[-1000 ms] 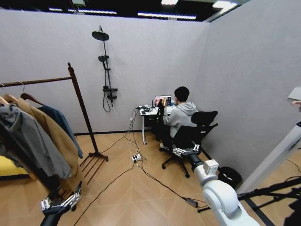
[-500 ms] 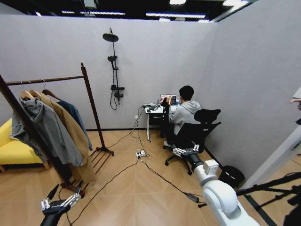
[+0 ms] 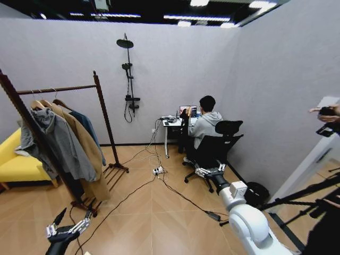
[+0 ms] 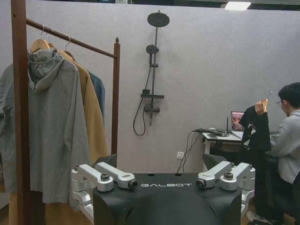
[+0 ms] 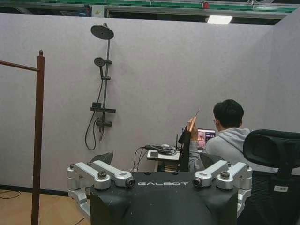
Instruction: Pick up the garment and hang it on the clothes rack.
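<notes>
The garment [image 3: 86,125], a dark teal-blue jacket, hangs on the clothes rack [image 3: 107,125] at the left, behind a long tan coat [image 3: 85,154] and a grey hooded jacket [image 3: 58,143]. In the left wrist view the garment [image 4: 98,91] shows as a blue strip beside the rack's far post [image 4: 116,93]. One rack post [image 5: 37,136] stands in the right wrist view. My left gripper [image 3: 69,229] hangs low in front of the rack's base, open and empty. Held out over the floor at centre right, my right gripper [image 3: 209,171] is also open and empty.
Black cables and a power strip [image 3: 157,171] cross the wooden floor. A person sits in an office chair [image 3: 215,151] at a small desk [image 3: 171,125]. A yellow sofa [image 3: 18,164] stands behind the rack. Tripod legs [image 3: 297,199] and a black bin [image 3: 260,194] sit at right.
The whole head view has shifted: the rack now lies a little further right and more of it shows. Both grippers keep the same open pose.
</notes>
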You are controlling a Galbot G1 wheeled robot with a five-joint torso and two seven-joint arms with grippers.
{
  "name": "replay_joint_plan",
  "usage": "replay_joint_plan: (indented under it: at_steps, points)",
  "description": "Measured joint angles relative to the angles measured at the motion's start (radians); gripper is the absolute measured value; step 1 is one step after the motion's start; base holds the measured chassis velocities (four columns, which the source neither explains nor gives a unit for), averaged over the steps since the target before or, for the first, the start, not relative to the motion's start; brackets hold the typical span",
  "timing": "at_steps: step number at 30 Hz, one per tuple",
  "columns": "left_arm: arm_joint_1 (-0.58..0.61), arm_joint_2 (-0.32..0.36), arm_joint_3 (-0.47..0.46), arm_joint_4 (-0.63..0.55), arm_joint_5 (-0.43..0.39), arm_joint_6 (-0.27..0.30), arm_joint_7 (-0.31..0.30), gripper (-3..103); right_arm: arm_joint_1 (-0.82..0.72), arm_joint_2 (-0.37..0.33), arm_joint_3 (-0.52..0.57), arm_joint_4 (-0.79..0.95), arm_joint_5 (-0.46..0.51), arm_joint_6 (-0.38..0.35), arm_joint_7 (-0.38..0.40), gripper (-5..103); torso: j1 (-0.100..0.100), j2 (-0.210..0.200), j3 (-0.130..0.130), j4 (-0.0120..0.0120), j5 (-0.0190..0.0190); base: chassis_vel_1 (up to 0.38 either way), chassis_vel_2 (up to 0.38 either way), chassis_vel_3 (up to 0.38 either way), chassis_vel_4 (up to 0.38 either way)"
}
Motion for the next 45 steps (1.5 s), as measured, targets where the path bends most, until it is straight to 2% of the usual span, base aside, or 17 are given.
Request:
replay_joint_plan:
  at_steps: [27,30,45]
  points:
    - [0.0,0.0,0.0,0.0,0.0,0.0,0.0,100,0.02,-0.003,-0.005,-0.036,0.0,0.01,-0.013,100,0.0,0.0,0.0,0.0002,0.0,0.093,-0.105,-0.107,0.089]
    - [0.0,0.0,0.0,0.0,0.0,0.0,0.0,100,0.022,-0.004,-0.005,-0.045,-0.003,0.032,-0.024,100,0.0,0.0,0.0,0.0003,-0.0001,0.076,-0.08,-0.071,0.077]
    - [0.0,0.0,0.0,0.0,0.0,0.0,0.0,100,0.008,-0.001,0.0,-0.05,-0.012,0.042,-0.034,100,0.0,0.0,0.0,0.0001,0.0001,0.011,-0.013,-0.007,0.011]
